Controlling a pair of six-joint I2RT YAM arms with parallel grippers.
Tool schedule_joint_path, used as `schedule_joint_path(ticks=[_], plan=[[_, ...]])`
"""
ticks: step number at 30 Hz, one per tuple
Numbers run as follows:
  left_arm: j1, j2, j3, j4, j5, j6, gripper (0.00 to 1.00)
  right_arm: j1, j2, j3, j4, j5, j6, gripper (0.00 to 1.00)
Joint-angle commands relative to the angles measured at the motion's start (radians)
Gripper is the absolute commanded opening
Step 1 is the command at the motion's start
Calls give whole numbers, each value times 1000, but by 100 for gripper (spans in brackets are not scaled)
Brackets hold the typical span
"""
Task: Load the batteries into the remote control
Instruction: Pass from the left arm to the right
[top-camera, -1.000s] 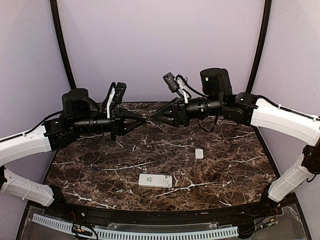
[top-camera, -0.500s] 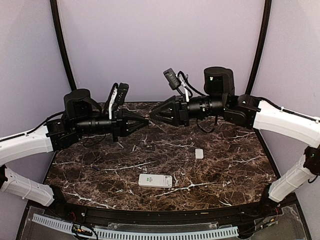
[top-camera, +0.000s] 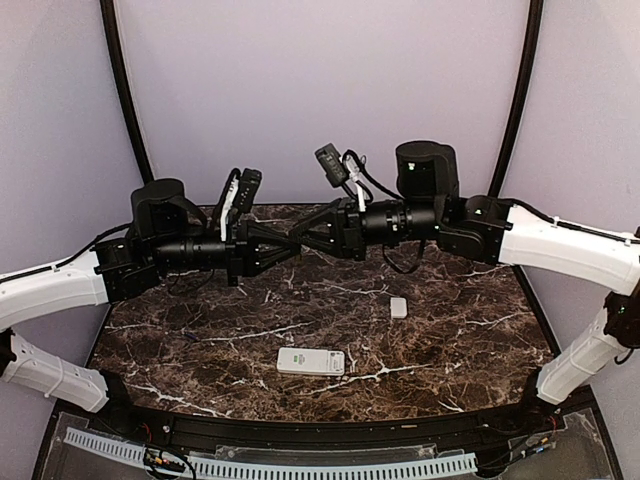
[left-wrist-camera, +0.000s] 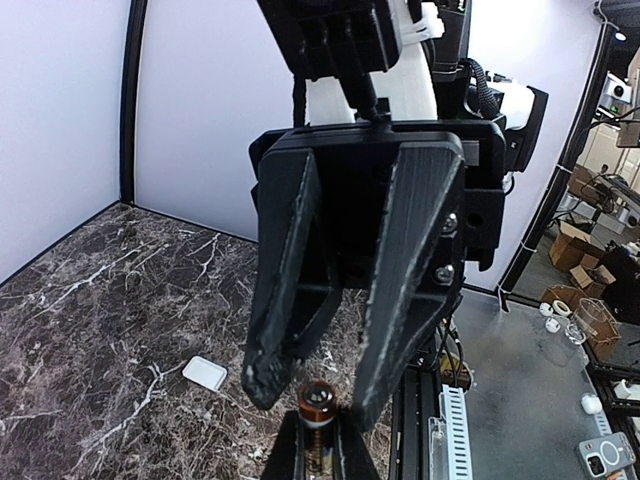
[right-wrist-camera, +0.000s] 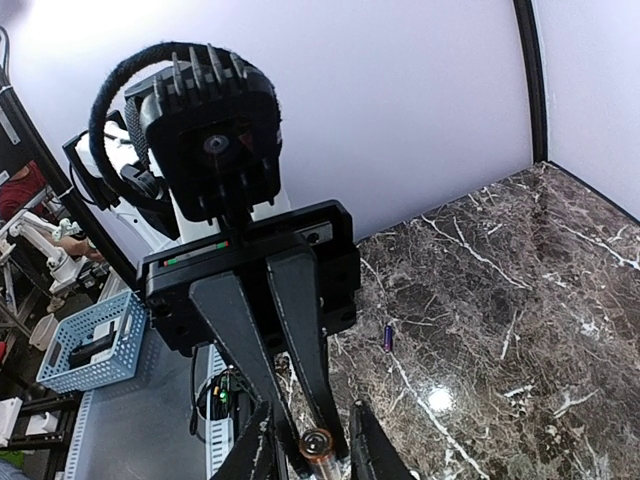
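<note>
Both arms are held above the dark brown, white-veined marble table (top-camera: 200, 340), reaching toward each other. The grippers meet nose to nose over the back half of the table, about mid-width.

Left gripper (top-camera: 287, 244): pincer closed on a small cylindrical battery (left-wrist-camera: 318, 408) with a dark body and a copper-coloured end. The battery is pinched between the black fingers. Its copper end points up.

Right gripper (left-wrist-camera: 313, 388): pincer partly open. Its two black wedge-shaped fingers (left-wrist-camera: 400, 280) stand one on each side of the battery's exposed end. The left wrist view shows a gap between each fingertip and the battery, and the right wrist view agrees. The tips are apart from it.

White rectangular plastic remote control (top-camera: 311, 361): flat on the table near the front edge, roughly mid-width, long axis running left to right. It lies below and nearer than the grippers, well apart from both. There is a small green mark toward its left end. Whether the face or the back is up cannot be told at this size.

Small flat white rounded-rectangular piece (top-camera: 399, 307): on the marble, right of the remote control and farther back, apart from it.

Small bluish-purple cylinder (right-wrist-camera: 388, 337): lying alone on the marble in the right wrist view, too small to identify.

Off the table, right wrist view: blue slatted plastic basket (right-wrist-camera: 90, 350).
</note>
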Motion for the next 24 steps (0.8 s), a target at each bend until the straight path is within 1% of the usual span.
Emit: schedule_joint_path(ticks=[1, 5, 9, 12, 14, 19, 22, 24], plan=[[-6, -15, 19, 35, 19, 0, 0, 10, 17, -9, 6, 28, 1, 24], [-6, -20, 16, 42, 19, 0, 0, 9, 16, -16, -4, 37, -1, 26], [-7, -19, 13, 51, 23, -5, 0, 9, 24, -17, -13, 41, -2, 23], [-7, -27, 4, 78, 19, -8, 0, 9, 31, -15, -24, 36, -3, 25], [-7, -30, 3, 86, 15, -10, 0, 9, 31, -16, -26, 33, -3, 24], [-8, -31, -1, 108, 10, -24, 0, 9, 36, -7, -32, 17, -4, 11], [-8, -32, -3, 117, 6, -25, 0, 10, 35, -4, -35, 8, -8, 2], [-8, -32, -2, 120, 2, -26, 0, 9, 32, -1, -36, 3, -12, 0]])
